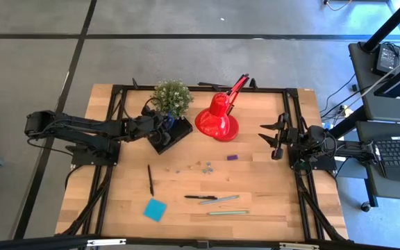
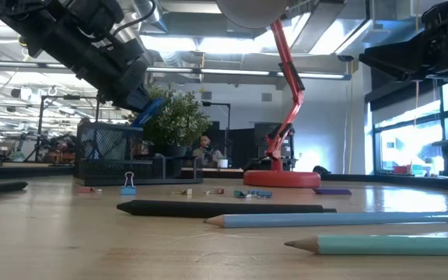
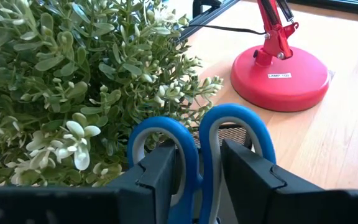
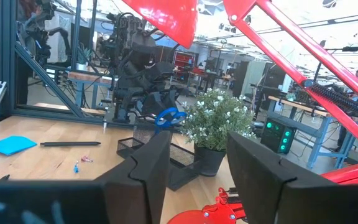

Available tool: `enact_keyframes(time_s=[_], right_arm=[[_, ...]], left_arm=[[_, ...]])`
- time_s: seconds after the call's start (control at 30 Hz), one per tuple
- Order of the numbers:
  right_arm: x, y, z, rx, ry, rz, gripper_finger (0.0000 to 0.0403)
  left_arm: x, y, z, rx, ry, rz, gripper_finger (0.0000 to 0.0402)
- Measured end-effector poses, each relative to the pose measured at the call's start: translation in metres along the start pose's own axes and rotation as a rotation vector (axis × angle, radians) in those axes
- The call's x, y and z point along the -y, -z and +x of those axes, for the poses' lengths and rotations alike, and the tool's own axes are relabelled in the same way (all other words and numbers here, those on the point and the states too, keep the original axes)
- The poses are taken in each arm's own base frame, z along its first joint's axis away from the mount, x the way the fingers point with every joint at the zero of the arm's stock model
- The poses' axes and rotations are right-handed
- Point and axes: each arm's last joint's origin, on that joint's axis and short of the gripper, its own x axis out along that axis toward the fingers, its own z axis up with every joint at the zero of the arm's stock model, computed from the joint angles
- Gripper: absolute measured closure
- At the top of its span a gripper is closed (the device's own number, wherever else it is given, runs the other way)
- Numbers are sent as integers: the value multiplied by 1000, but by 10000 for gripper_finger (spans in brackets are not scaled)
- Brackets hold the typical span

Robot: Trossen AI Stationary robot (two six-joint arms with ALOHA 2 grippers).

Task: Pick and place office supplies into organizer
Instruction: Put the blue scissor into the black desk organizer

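My left gripper (image 3: 197, 180) releases the blue scissors (image 3: 201, 146) into the organizer (image 1: 170, 135).
The plant (image 1: 171, 97) crowds it; my right gripper (image 1: 273, 139) waits open beside the lamp (image 1: 217, 119).

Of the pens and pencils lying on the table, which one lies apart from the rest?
The black pen, alone on the table's left half above the blue sticky-note pad. The other three lie crosswise, bunched together.

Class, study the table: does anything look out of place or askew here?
Nothing looks damaged. The supplies lie loose: pens, sticky-note pad, clips. The left end effector releases the scissors into the organizer.
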Motion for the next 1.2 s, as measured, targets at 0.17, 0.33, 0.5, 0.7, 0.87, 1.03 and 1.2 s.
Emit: enact_keyframes(time_s=[0.17, 0.33, 0.5, 0.7, 0.87, 1.03, 1.2], right_arm=[[0, 0, 0, -1, 0, 0, 241], [0, 0, 0, 0, 0, 0, 241], [0, 0, 0, 0, 0, 0, 241], [0, 0, 0, 0, 0, 0, 241], [0, 0, 0, 0, 0, 0, 241], [0, 0, 0, 0, 0, 0, 241], [0, 0, 0, 0, 0, 0, 241]], left_arm=[[0, 0, 0, 0, 0, 0, 274], [-2, -4, -5, 27, 8, -15, 274], [-4, -11, -14, 69, 60, -43, 274], [-9, -7, -21, 21, 46, -25, 274], [-10, -3, -21, -23, 35, -18, 274], [-11, -1, -21, -40, 34, -12, 274], [-11, 0, -23, -50, 51, -35, 274]])
